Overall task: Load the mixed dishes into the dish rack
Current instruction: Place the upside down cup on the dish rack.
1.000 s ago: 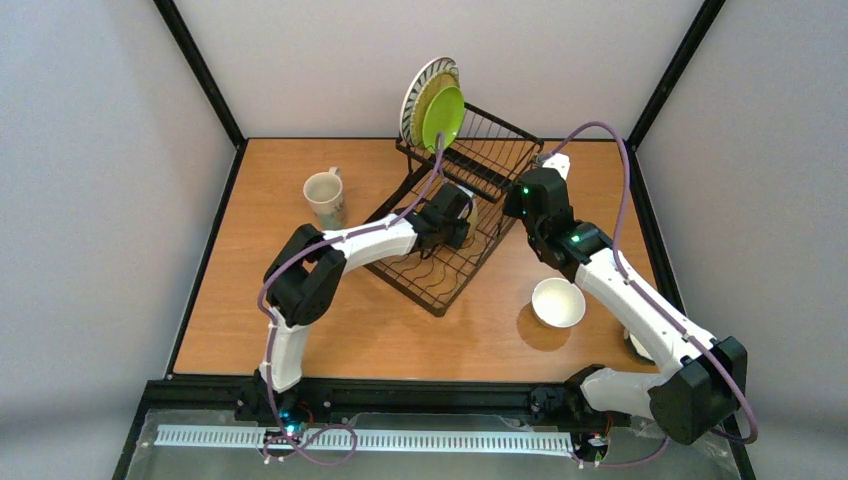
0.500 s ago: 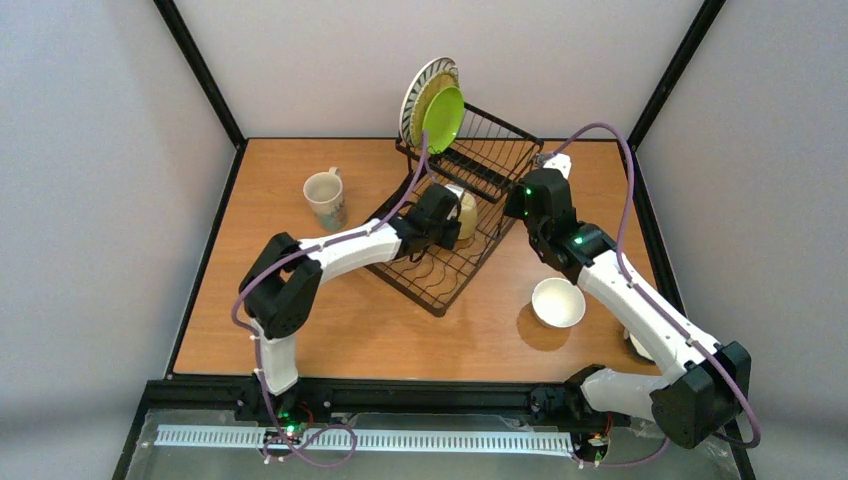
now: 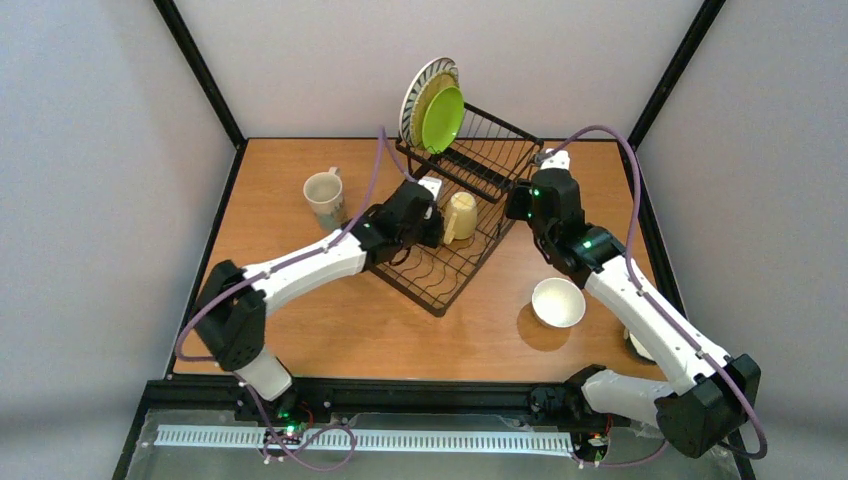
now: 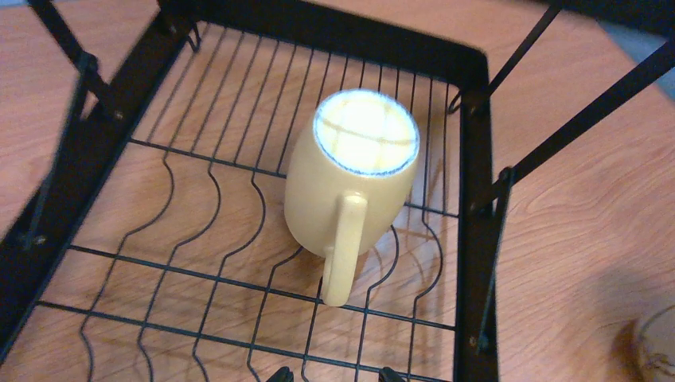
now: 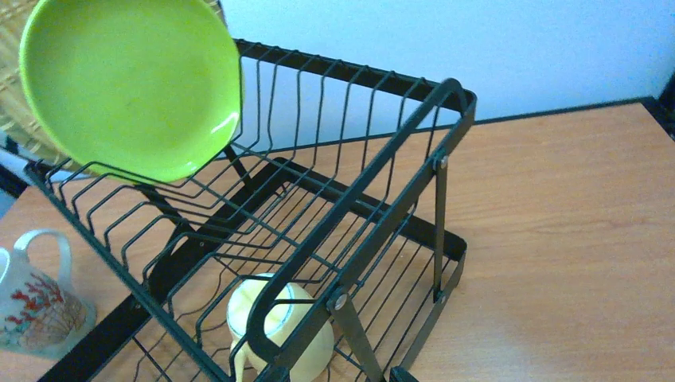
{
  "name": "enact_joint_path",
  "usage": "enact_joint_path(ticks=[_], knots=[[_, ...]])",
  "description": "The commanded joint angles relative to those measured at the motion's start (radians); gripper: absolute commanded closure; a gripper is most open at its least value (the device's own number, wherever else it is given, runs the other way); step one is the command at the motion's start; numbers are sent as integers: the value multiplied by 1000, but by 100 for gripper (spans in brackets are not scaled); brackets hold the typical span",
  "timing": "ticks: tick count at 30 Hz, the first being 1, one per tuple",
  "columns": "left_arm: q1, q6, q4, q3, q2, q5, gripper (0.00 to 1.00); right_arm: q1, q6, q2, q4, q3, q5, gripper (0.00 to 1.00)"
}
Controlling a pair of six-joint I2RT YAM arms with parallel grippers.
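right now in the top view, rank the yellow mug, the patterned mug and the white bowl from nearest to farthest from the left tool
From the left tool:
1. yellow mug, in the dish rack tray, right beside the tool
2. patterned mug, on the table, left of the rack
3. white bowl, on the table right of the rack, nearer the arm bases

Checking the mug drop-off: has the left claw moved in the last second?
Yes. The left claw has backed leftward off the yellow mug, toward the dish rack's left edge.
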Motion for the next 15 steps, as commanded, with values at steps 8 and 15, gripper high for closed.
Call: enact_joint_path(ticks=[8,15], knots=[[-7,-174,-100,-111,-332,-136,38,166,-289,107,10,139,-19,29],[-7,-351,-218,-166,-515,-260,36,343,-445,281,-35,261,130,27]])
